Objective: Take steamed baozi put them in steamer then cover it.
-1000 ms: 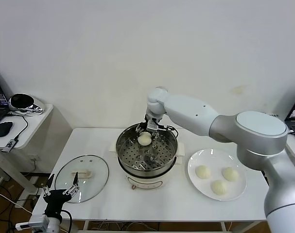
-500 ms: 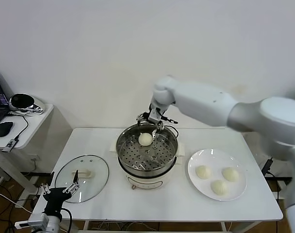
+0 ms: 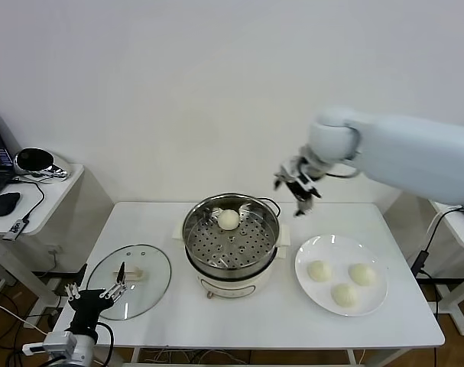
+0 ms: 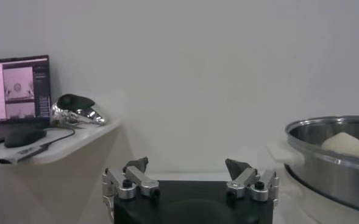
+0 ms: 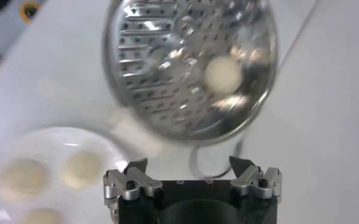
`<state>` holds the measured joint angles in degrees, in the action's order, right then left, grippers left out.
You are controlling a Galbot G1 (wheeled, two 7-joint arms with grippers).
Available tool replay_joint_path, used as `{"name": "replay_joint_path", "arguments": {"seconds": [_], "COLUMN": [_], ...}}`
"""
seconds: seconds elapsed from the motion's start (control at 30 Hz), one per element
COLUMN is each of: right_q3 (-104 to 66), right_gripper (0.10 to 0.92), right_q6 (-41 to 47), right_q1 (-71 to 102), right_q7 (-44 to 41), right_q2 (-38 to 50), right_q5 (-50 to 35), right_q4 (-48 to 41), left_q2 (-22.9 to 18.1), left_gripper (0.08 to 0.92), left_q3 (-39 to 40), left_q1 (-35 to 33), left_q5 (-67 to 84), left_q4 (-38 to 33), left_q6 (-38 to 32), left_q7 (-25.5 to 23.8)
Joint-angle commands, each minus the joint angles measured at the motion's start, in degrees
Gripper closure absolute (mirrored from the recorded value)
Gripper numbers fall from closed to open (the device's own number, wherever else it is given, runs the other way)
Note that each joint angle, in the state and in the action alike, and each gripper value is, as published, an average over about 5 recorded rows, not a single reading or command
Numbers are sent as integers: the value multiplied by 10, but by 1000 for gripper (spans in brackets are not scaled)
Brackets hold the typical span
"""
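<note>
One steamed baozi [image 3: 228, 219] is sitting on the perforated tray at the far side of the steamer [image 3: 232, 264], which is standing mid-surface. The right claw [image 3: 296, 186], spread wide and carrying nothing, is hanging in the air between the steamer and the plate [image 3: 302, 267], likely heading for the three buns [image 3: 342, 280] waiting near the surface's right edge. The cover [image 3: 129, 280] is lying near the left front corner, close to the left claw [image 3: 94, 293], which is idling wide open so it can probably lift it later.

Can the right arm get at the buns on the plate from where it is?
Probably yes: the right gripper hangs open and empty above the table, nothing lies between it and the three buns on the plate.
</note>
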<state>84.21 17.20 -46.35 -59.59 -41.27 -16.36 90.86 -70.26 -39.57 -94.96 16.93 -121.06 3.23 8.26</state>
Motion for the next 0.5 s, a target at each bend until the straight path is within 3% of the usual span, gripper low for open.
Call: {"name": "replay_joint_path", "arguments": {"seconds": [0.03, 0.23, 0.5], "right_q3": [31, -33, -170], "right_gripper": [203, 203, 203], "right_q6": [84, 44, 40], "right_q1": [-1, 120, 304], "right_q7": [-13, -8, 11], "right_q2": [151, 188, 159], "right_q5": [-14, 68, 133], "right_q4": [91, 74, 23], "left_q2": [1, -3, -5], "left_gripper": [177, 177, 177], "left_q3": [-1, -1, -10], "left_q1": [-1, -2, -4], "left_q5": [0, -3, -4], "left_q4": [-1, -1, -1], "left_q6": [0, 0, 1], "left_q7": [0, 0, 0]}}
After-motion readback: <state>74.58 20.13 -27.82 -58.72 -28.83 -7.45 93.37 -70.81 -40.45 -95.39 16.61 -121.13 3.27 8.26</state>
